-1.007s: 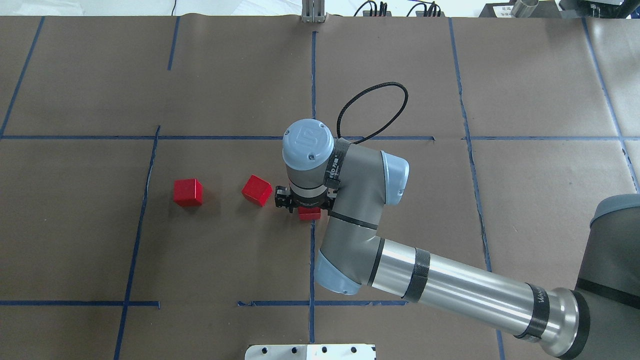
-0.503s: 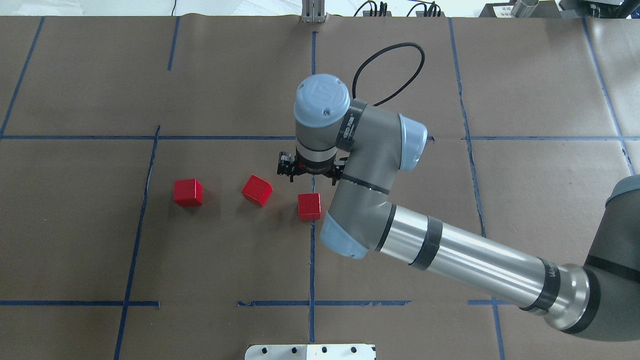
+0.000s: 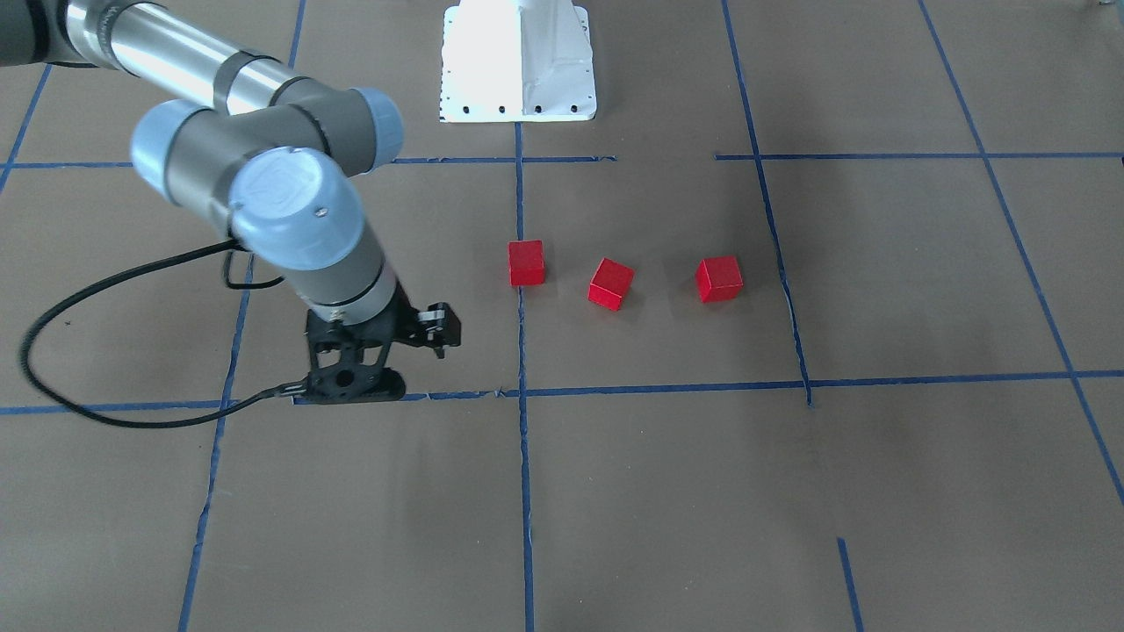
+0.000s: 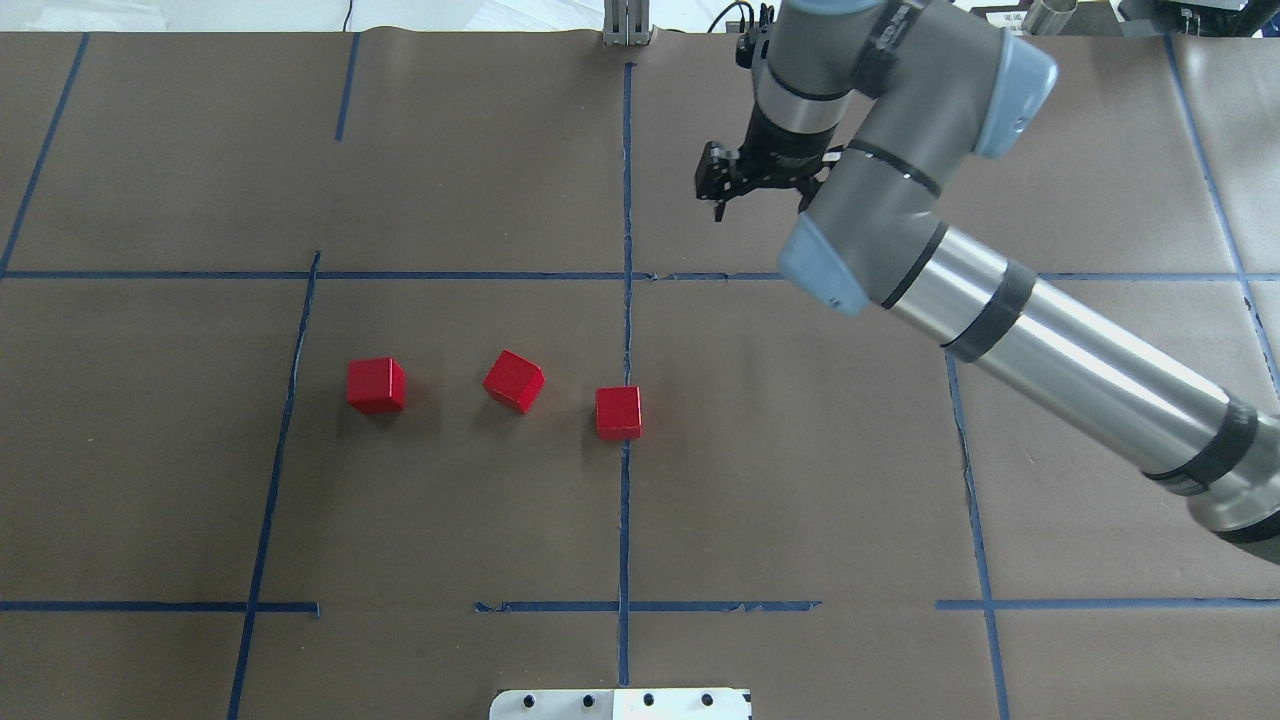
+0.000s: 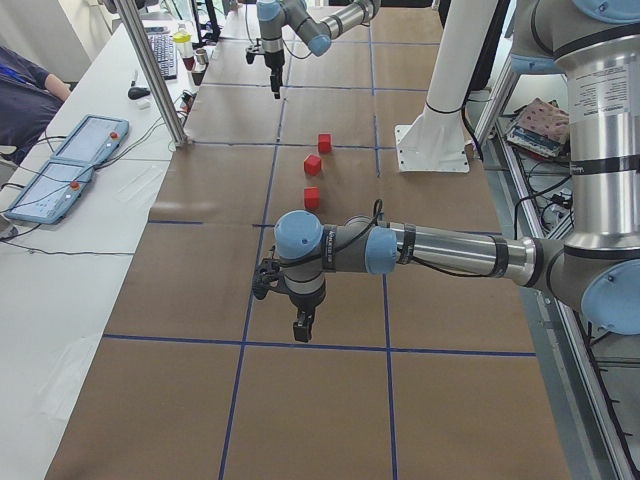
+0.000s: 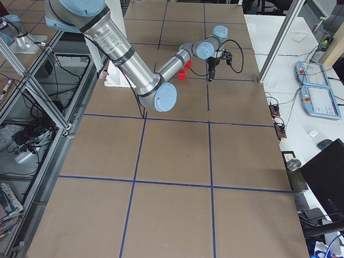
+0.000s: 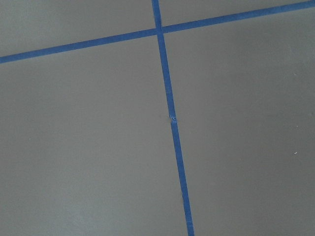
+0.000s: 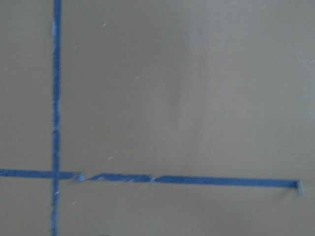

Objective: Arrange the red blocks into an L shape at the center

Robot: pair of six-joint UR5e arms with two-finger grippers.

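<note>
Red blocks [image 4: 513, 381] lie apart in a row; right jaws are apart

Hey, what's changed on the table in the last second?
The right gripper lifted off the red block by the centre tape line and swung up and away toward the far side, leaving that block standing free in the same spot. The middle red block and the left-end red block have not moved.
</note>
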